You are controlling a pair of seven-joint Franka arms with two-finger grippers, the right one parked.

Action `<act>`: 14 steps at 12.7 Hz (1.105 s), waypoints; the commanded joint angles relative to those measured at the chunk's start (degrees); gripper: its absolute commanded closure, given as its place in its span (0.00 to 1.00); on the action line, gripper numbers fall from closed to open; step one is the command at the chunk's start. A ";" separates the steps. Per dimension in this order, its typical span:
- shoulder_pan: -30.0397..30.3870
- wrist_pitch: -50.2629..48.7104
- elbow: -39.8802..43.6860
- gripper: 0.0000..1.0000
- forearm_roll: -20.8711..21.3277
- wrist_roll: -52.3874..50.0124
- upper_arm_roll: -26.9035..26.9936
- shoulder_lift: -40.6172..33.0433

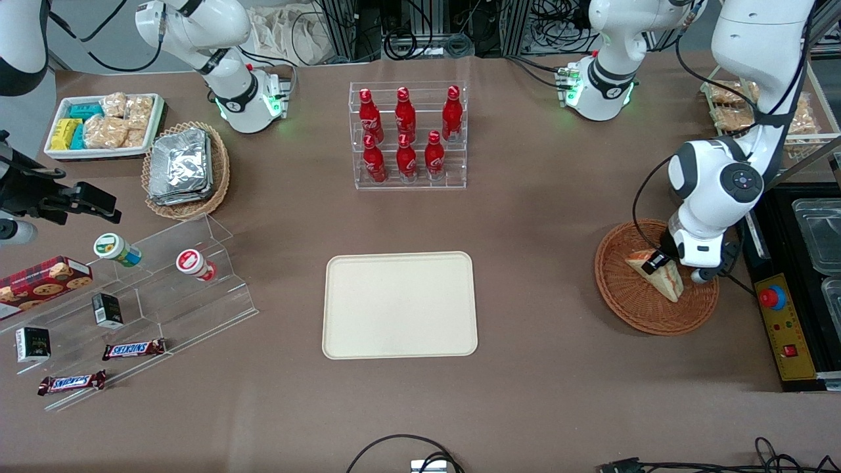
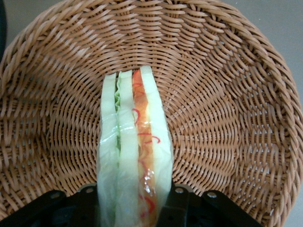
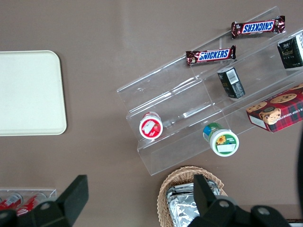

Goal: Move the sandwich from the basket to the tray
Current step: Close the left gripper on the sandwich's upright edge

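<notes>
Front view: the gripper [image 1: 657, 263] of the working arm was lowered into the basket [image 1: 631, 302], which stood toward the working arm's end of the table. One black finger [image 1: 654, 262] lay against the upper face of the sandwich [image 1: 660, 276]. The sandwich rested inside the basket, wedge tip pointing toward the front camera. The tray [image 1: 399, 305] lay flat at mid-table, well apart from the basket and nearer the front camera than the clear rack of red bottles [image 1: 407, 135]. Toward the parked arm's end stood a tan basket of foil packets [image 1: 185, 169], a white bin of snacks [image 1: 104, 125] and a stepped clear display [image 1: 131, 309] carrying chocolate bars [image 1: 133, 349] and small jars [image 1: 195, 265].

Left wrist view: the sandwich [image 2: 135, 156] stood on edge, its green and red-orange filling layers facing the camera. The two black fingers [image 2: 176, 208] pressed against both bread faces, so the gripper [image 2: 135, 210] was clamped on the sandwich. The woven basket [image 2: 227, 94] surrounded it on all sides.

Right wrist view: a corner of the tray [image 3: 28, 92] was visible, with the stepped display [image 3: 189, 109] beside it and the foil-packet basket [image 3: 194, 198] near the display.
</notes>
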 commanded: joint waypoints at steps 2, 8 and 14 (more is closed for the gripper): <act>-0.06 -3.36 -0.39 0.79 0.64 5.95 -0.22 -3.47; -0.06 -9.45 -0.03 0.76 0.64 42.49 -0.40 -9.72; -0.24 -9.28 0.49 0.76 0.37 49.22 -1.36 -9.81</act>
